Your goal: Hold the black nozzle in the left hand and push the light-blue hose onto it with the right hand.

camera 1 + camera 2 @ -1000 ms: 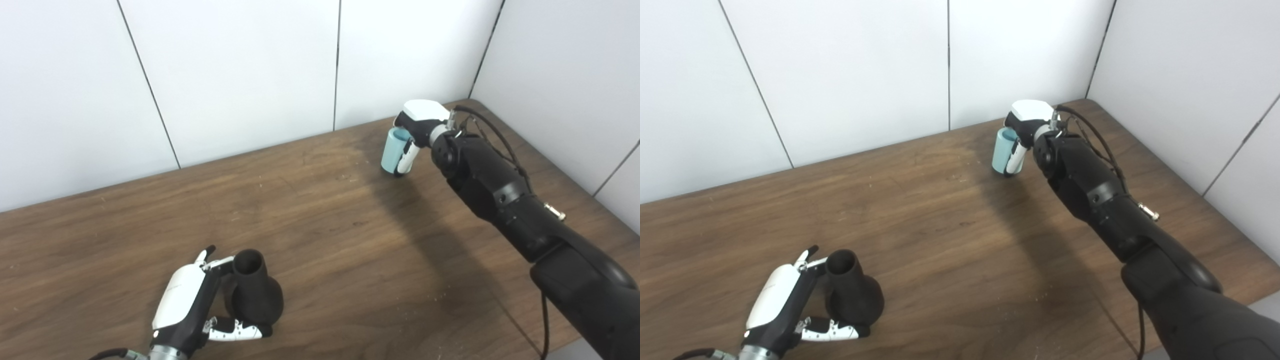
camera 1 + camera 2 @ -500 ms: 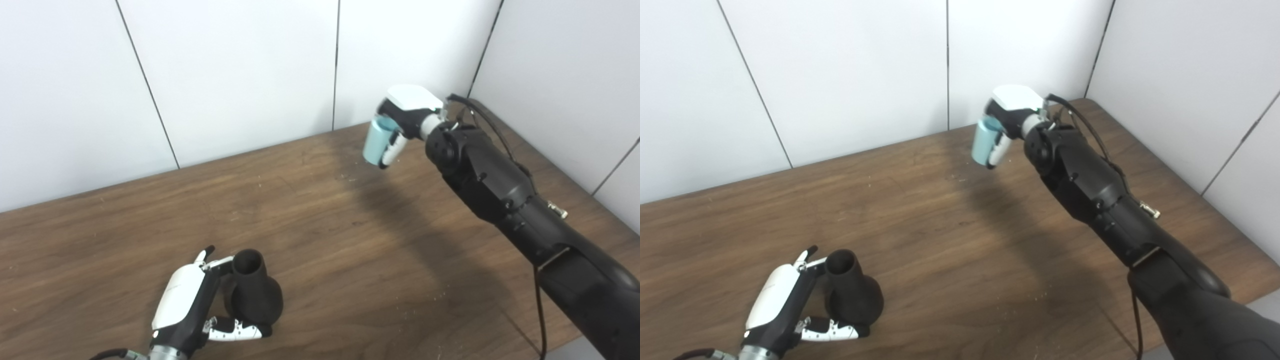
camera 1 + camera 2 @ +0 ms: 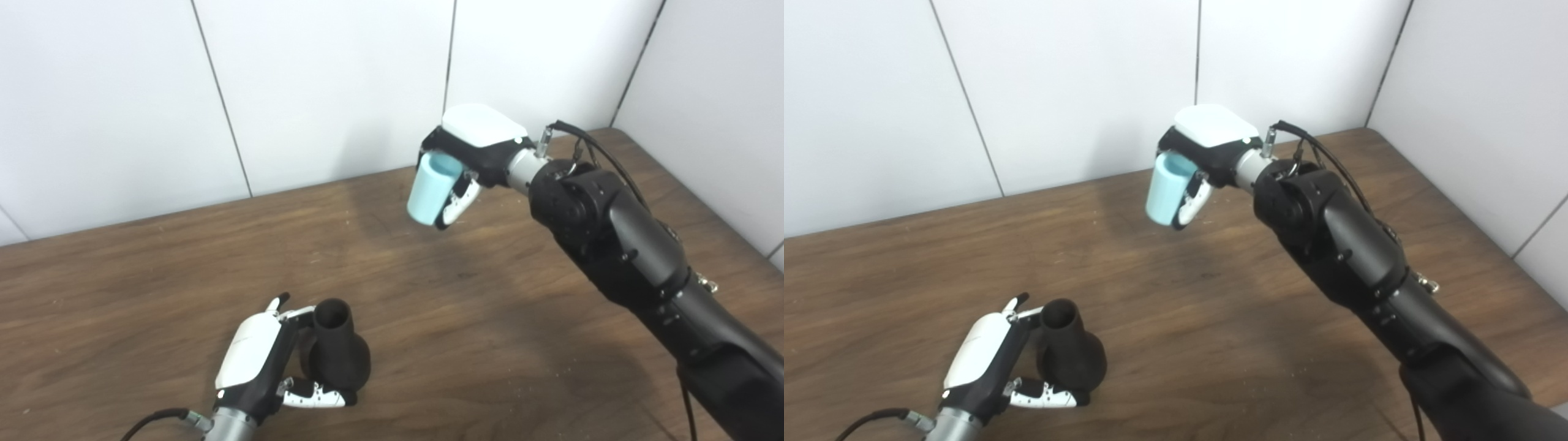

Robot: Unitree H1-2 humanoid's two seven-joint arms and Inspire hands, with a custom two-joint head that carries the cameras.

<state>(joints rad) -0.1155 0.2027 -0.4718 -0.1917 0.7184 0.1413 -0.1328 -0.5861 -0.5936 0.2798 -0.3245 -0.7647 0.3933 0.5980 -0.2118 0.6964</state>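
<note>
Black flared nozzle (image 3: 335, 355) stands upright on the bench (image 3: 490, 343), mouth up; short light-blue hose (image 3: 430, 197) hangs tilted, well apart.

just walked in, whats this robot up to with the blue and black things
It is fitting two parts together. The left robot hand is wrapped around a black nozzle standing on the wooden table, open neck up. The right robot hand holds a light-blue hose in the air, far from the nozzle. The two are not yet joined.
</note>
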